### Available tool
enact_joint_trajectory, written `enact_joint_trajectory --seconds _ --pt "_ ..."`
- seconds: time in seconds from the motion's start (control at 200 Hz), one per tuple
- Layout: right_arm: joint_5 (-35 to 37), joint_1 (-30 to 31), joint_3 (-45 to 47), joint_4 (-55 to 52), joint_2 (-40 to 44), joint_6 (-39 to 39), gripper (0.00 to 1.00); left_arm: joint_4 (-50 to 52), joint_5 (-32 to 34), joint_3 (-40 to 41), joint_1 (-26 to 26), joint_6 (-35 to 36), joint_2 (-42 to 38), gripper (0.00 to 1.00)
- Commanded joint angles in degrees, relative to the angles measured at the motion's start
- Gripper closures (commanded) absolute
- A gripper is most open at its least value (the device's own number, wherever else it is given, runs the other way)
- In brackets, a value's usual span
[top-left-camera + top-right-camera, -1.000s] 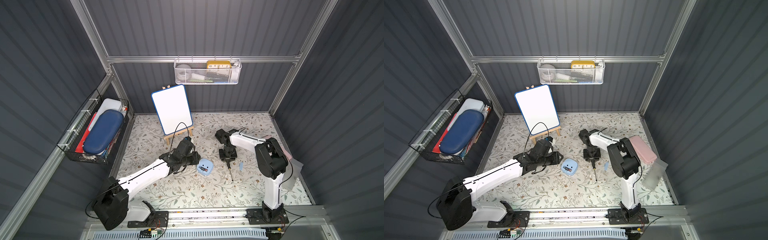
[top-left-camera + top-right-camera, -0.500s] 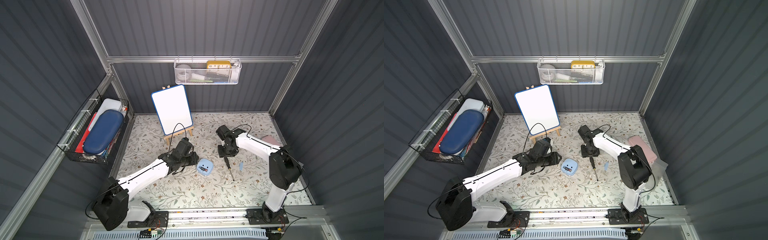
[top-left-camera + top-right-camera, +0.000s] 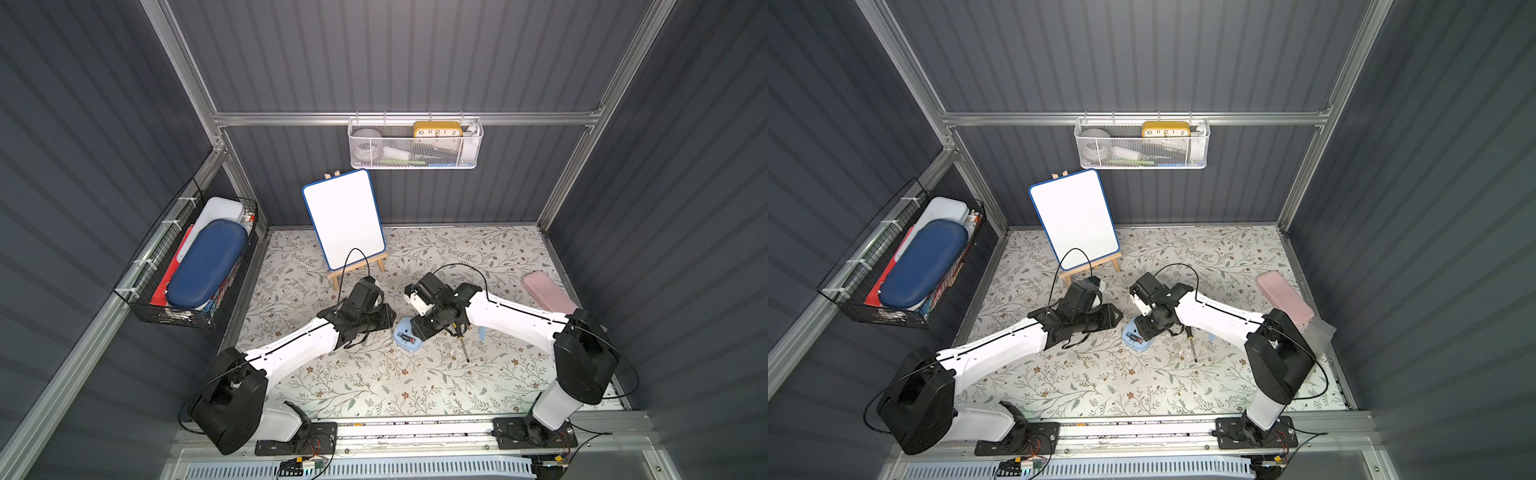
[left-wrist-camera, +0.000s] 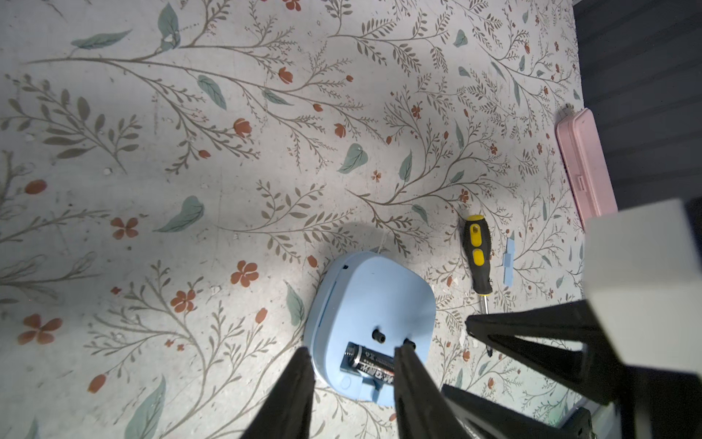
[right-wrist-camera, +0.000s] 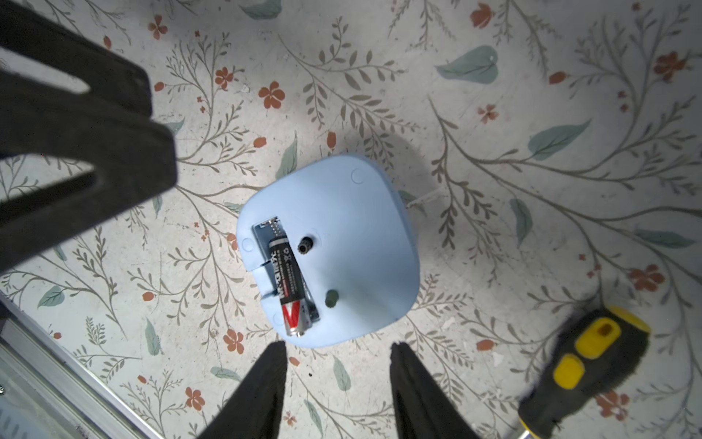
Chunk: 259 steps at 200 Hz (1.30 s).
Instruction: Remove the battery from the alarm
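The light-blue alarm (image 3: pixel 402 335) (image 3: pixel 1128 336) lies face down on the flowered mat, its plain back (image 5: pixel 342 243) up. The battery (image 5: pixel 288 281) (image 4: pixel 374 366), dark with a red end, sits in the open slot on that back. My left gripper (image 4: pixel 355 351) (image 3: pixel 388 318) is open. One finger hangs over the alarm's back by the battery, the other past the alarm's edge, and nothing is gripped. My right gripper (image 5: pixel 338 347) (image 3: pixel 419 328) is open just above the alarm's other side, empty, its fingertips over the mat beside the battery's red end.
A black-and-yellow screwdriver (image 3: pixel 461 340) (image 5: pixel 585 365) lies right of the alarm, with a small blue cover piece (image 4: pixel 509 262) past it. A pink case (image 3: pixel 548 291) lies far right. A whiteboard on an easel (image 3: pixel 343 218) stands behind the arms. Baskets hang on the walls.
My right arm has swung from over the screwdriver leftwards to the alarm, its jaws opening wider. The left gripper has stayed by the alarm.
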<state>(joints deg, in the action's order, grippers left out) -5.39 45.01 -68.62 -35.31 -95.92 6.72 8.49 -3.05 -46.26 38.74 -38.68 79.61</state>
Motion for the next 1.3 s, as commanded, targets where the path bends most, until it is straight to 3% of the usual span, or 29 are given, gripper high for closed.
enact_joint_trajectory --seconds 0.0,1.291 --pt "-1.5 1.3 -1.4 0.5 -0.7 -3.4 0.51 -2.3 -1.2 0.8 -0.2 2.0 -1.6 0.61" --pt "-0.3 4.2 -2.7 -2.0 -8.0 -2.3 0.61 -4.0 -1.9 5.0 -0.2 1.1 -4.4 0.61"
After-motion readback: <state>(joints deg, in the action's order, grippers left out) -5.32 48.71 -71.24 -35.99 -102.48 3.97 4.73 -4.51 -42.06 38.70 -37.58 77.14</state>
